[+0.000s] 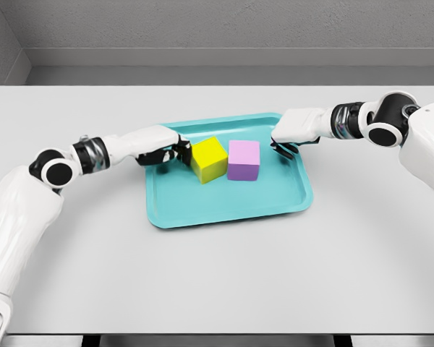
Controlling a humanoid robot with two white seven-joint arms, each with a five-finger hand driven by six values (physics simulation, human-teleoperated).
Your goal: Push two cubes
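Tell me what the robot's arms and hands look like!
Both arms are smooth, shiny white shells. Each has round black joints with white rings and a grey metal ring near the wrist. The left hand and the right hand are white on the back, with dark, nearly black fingers. No cables or markings show.
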